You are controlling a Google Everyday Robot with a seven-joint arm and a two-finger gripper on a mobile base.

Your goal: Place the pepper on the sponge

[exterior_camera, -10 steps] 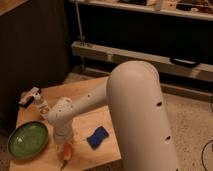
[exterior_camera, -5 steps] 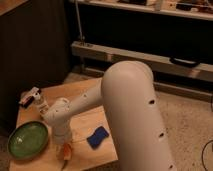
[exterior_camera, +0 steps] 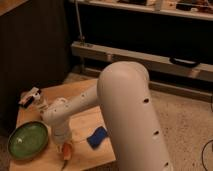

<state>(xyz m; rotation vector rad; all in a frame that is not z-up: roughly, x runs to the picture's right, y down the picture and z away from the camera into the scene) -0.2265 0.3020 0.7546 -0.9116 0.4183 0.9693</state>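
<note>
Wooden table (exterior_camera: 85,97) before a dark wall, looked down on past a big white arm (exterior_camera: 125,100). Found the sponge (exterior_camera: 97,137) lying flat and bare near the table's front edge. Found the pepper (exterior_camera: 66,149) near the sponge, on its left in the view and apart from it, showing only as an orange stub right under the gripper (exterior_camera: 63,142).

Compared with a second ago: saw the arm's elbow swung a little further left over the sponge, with the orange stub in almost the same place beside the sponge. Judged the pepper not on the sponge, so the placing not done.

Could not tell the gripper's state, whether closed on the pepper, loose around it or merely above it; hidden under the wrist housing. Could not make out the pepper's stem end or full length, cut off by the wrist. Farther left of the sponge, noted a green bowl (exterior_camera: 27,140); beyond the sponge toward the far left corner, small white items (exterior_camera: 31,98), hard to name.
</note>
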